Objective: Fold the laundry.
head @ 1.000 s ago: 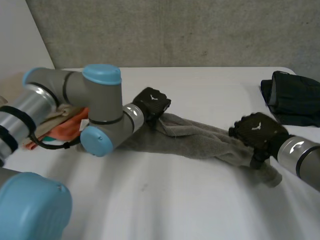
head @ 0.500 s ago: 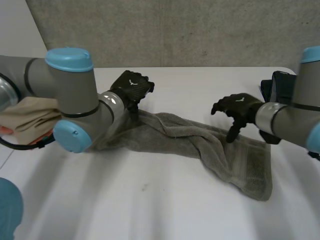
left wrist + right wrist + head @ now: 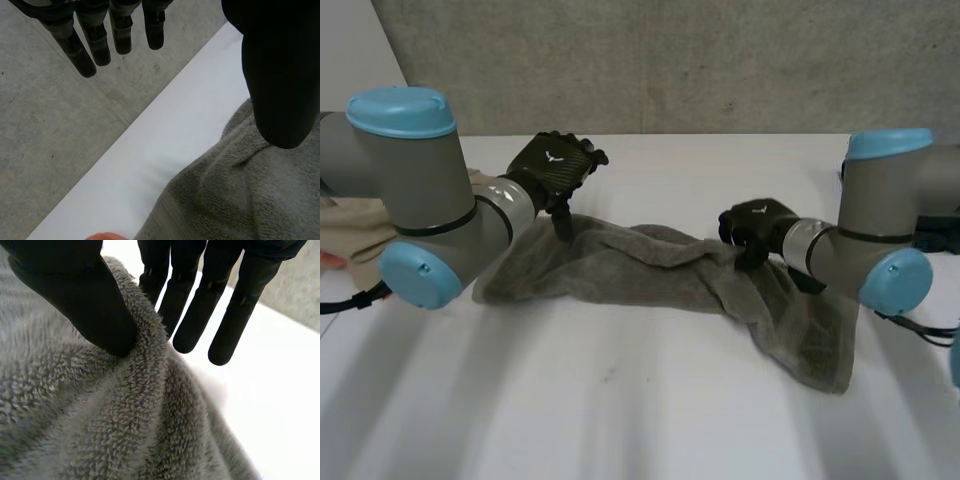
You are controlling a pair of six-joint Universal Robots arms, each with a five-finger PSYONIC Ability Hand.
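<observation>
Words, numbers: none I can read anywhere.
My left hand (image 3: 556,168): small white emblem on its back, no letters.
My right hand (image 3: 754,222): same white emblem.

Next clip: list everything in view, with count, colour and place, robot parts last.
towel: 1, grey, rumpled across the table's middle.
cloth: 1, beige, far left behind the left arm.
orange item: 1, orange, sliver beside the towel's left end.
garment: 1, black, far right behind the right arm.
table: 1, white, under everything.
left hand: 1, black, open, thumb at the towel's left end.
right hand: 1, black, pinching a towel fold right of middle.
</observation>
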